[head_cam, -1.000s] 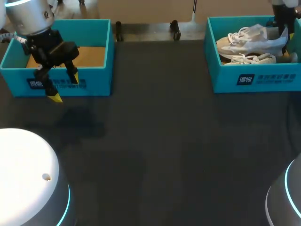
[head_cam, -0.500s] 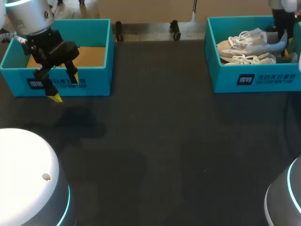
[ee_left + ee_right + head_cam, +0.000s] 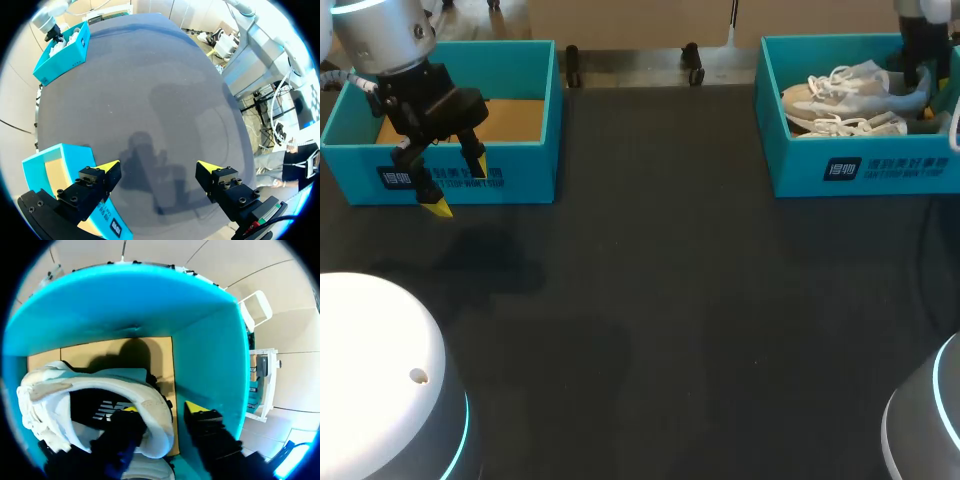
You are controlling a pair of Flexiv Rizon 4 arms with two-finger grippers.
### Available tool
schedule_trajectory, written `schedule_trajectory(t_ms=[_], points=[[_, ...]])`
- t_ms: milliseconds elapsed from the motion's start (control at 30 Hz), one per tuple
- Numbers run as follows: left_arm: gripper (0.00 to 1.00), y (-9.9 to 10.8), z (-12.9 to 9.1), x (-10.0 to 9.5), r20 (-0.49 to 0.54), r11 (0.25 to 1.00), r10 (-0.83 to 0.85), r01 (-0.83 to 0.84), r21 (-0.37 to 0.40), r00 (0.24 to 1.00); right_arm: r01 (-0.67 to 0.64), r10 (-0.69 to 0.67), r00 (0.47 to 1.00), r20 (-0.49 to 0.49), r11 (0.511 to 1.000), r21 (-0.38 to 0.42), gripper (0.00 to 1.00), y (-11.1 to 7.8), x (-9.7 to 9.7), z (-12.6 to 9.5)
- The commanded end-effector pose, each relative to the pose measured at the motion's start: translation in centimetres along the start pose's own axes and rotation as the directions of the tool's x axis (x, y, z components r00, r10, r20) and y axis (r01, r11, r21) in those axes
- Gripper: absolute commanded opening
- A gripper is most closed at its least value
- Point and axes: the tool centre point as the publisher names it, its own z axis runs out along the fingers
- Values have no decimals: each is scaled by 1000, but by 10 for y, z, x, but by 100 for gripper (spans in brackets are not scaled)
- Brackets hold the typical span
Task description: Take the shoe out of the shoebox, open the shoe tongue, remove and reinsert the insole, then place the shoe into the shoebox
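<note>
Two pale shoes lie in the teal right shoebox [image 3: 865,165]; the upper shoe [image 3: 840,92] rests upright above the second shoe [image 3: 860,126]. My right gripper [image 3: 925,88] reaches down into this box at the upper shoe's heel. In the right wrist view the right gripper [image 3: 160,412] stands open astride the shoe [image 3: 100,390]'s heel wall: one finger inside the shoe, the other outside with a small gap. My left gripper [image 3: 459,186] hangs open and holds nothing, in front of the left shoebox [image 3: 510,175].
The left shoebox [image 3: 35,170] shows only its brown cardboard floor. The dark table [image 3: 670,300] stretches between the two boxes. In the left wrist view the right shoebox [image 3: 62,50] sits far ahead of my left gripper [image 3: 157,165].
The upper shoe has sunk lower into the right box and my right gripper's fingers have spread apart at its heel. The left arm has not moved.
</note>
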Motion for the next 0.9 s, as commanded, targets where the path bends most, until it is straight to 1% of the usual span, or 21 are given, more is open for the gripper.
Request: schedule_trajectory(t_ms=[33, 100, 133, 267, 433, 600, 733, 900], points=[[100, 0, 0, 1, 1, 1000, 1, -1, -4, 1000, 2, -2, 1000, -23, 1000, -11, 92, -3, -6, -9], [100, 0, 0, 1, 1, 1000, 1, -1, -4, 1000, 8, -8, 1000, -30, 1000, -17, 99, -5, -6, -16], [100, 0, 0, 1, 1, 1000, 1, -1, -4, 1000, 14, -15, 999, -34, 1000, -20, 100, -5, -5, -19], [100, 0, 0, 1, 1, 1000, 1, -1, -4, 1000, 33, -35, 998, -59, 999, -39, 100, -10, -2, -37], [100, 0, 0, 1, 1, 1000, 1, -1, -4, 1000, 37, -44, 995, -95, 997, -71, 100, -24, 6, -74], [100, 0, 0, 1, 1, 1000, 1, -1, -4, 1000, 38, -46, 993, -113, 996, -79, 100, -49, 14, -106], [100, 0, 0, 1, 1, 1000, 1, -1, -4, 1000, 29, -44, 982, -184, 996, -85, 100, -74, 17, -126], [100, 0, 0, 1, 1, 1000, 1, -1, -4, 1000, 24, -42, 975, -217, 996, -85, 100, -105, 18, -151]])
